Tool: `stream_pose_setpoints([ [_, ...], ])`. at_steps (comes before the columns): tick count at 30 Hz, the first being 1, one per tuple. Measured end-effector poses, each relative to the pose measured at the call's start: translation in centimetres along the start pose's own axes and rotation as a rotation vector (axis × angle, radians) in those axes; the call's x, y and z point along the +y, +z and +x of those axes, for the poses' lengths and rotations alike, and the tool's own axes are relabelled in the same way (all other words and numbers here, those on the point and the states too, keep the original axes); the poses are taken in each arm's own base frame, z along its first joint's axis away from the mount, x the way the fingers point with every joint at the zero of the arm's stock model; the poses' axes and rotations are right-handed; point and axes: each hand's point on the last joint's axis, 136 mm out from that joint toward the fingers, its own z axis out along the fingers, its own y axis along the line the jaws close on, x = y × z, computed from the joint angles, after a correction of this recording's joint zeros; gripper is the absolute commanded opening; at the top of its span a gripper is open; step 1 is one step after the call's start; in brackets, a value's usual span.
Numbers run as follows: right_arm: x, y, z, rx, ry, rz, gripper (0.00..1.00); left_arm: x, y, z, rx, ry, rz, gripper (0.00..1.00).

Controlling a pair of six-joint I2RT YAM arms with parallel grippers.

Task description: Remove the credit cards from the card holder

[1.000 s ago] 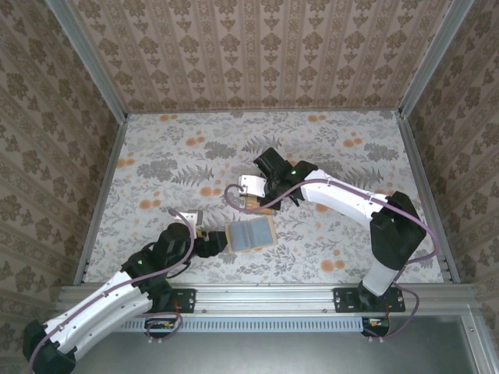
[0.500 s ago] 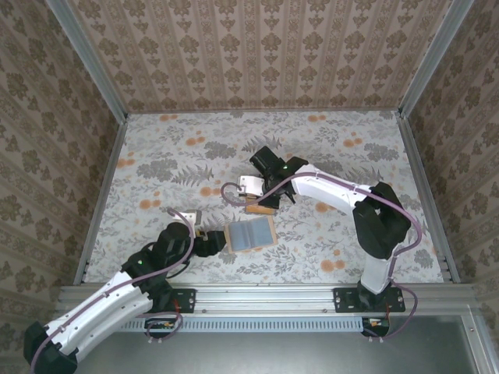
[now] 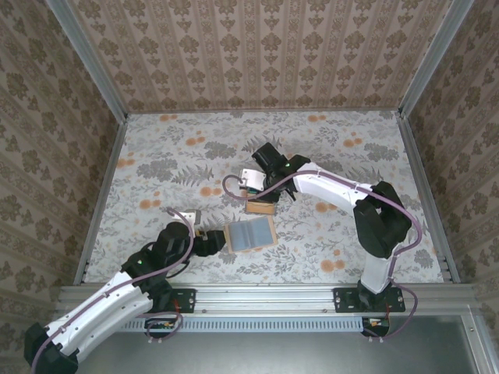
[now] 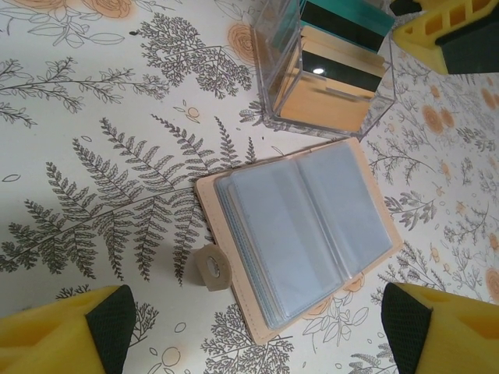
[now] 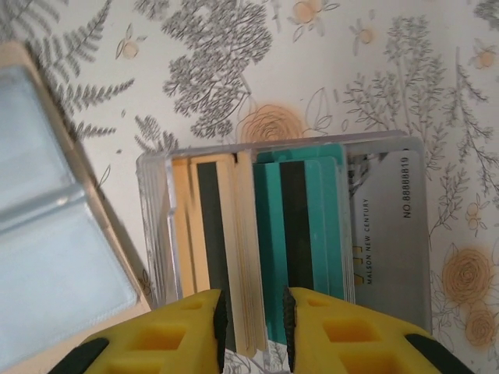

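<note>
Yellow foam-tipped fingers of the left gripper [image 4: 257, 315] stand spread wide and empty at the lower corners of the left wrist view. They frame the flat tan-beige folding card holder [image 4: 300, 241] without touching it. The holder lies open on the floral-printed table [image 4: 93, 117] with its grey-blue transparent sleeves face up and a small tan strap tab [image 4: 210, 269] at its left edge. No card colour shows through the top sleeves. The pages beneath are hidden, so I cannot tell whether all of them are emptied.

Further right and up in the top view, just beyond the holder, sits a small clear plastic box [image 3: 260, 207] with the right gripper [image 3: 263, 189] over it. In the right wrist view the thin rectangular teal-green and orange-tan credit cards [image 5: 300, 226] stand on edge in that box, some with a dark stripe. A silver-grey card [image 5: 386, 226] lies at the box's right side. At the lower edge of that frame the right gripper's fingers are parted above the cards standing in the box, holding none.

By my reading the job is nearly done: most cards are out and filed. The right gripper is empty, and the holder wants a last check.
</note>
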Motion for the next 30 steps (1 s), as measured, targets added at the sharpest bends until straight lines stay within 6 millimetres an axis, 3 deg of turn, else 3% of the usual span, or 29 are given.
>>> stream_pose_setpoints([
  [7,0.2,-2.7,-0.4,-0.096,0.225,0.043,0.26,-0.9,0.3,0.5,0.037,-0.004,0.046,0.83],
  [14,1.1,-4.9,-0.5,-0.18,0.555,0.047,0.24,-1.6,1.6,2.3,0.139,-0.009,0.039,0.61],
  [16,1.8,-4.4,0.3,-0.176,0.641,0.035,0.24,-2.3,1.8,2.6,0.161,0.002,0.042,0.52],
  [18,2.9,-3.6,1.7,-0.161,0.717,0.023,0.24,-3.0,2.1,2.7,0.177,0.02,0.041,0.49],
  [23,6.7,-0.6,6.5,-0.085,0.881,-0.013,0.23,-4.7,3.1,2.2,0.185,0.04,0.029,0.38],
  [26,8.7,0.7,8.3,-0.058,0.956,-0.028,0.22,-4.2,4.0,2.5,0.198,0.027,-0.01,0.31],
  [30,10.8,1.7,8.9,-0.064,1.008,-0.051,0.21,-2.9,4.9,3.4,0.225,0.02,-0.076,0.3],
])
